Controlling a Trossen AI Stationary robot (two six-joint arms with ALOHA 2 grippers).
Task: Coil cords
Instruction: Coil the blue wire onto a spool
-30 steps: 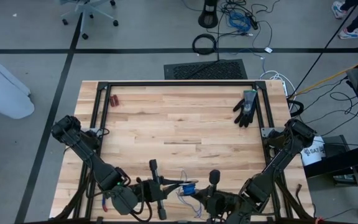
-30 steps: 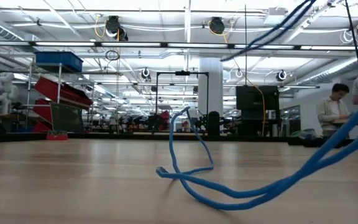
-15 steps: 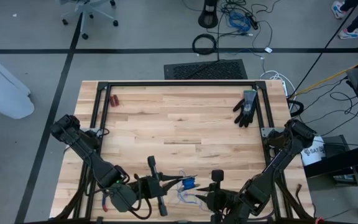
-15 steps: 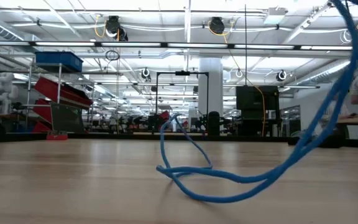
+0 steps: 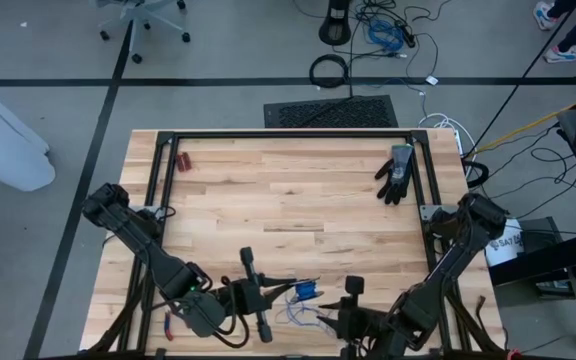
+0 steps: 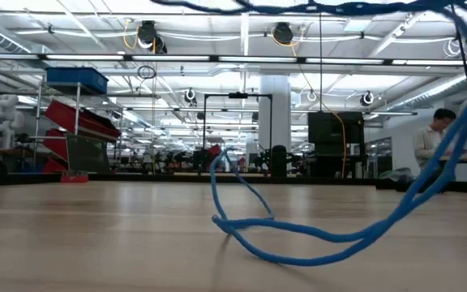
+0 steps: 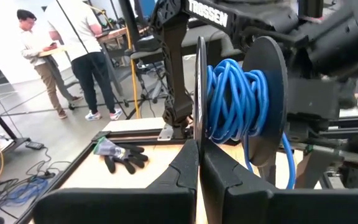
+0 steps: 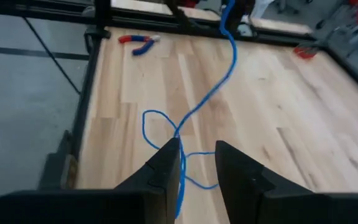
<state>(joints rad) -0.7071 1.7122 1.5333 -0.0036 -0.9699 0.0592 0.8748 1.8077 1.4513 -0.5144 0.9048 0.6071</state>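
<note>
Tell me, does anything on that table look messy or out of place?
Mostly the blue cord: part is wound on a spool, the rest sprawls in loose loops across the wood. A black glove lies alone at the far right edge.

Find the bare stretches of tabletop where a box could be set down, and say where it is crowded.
Free: the wide middle of the wooden table, bordered by the small red item at one far corner and the black glove at the other. Crowded: the near edge, where the left gripper, right gripper and blue cord bunch together.

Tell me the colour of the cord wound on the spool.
Bright blue cord; clearest in the left wrist view.
</note>
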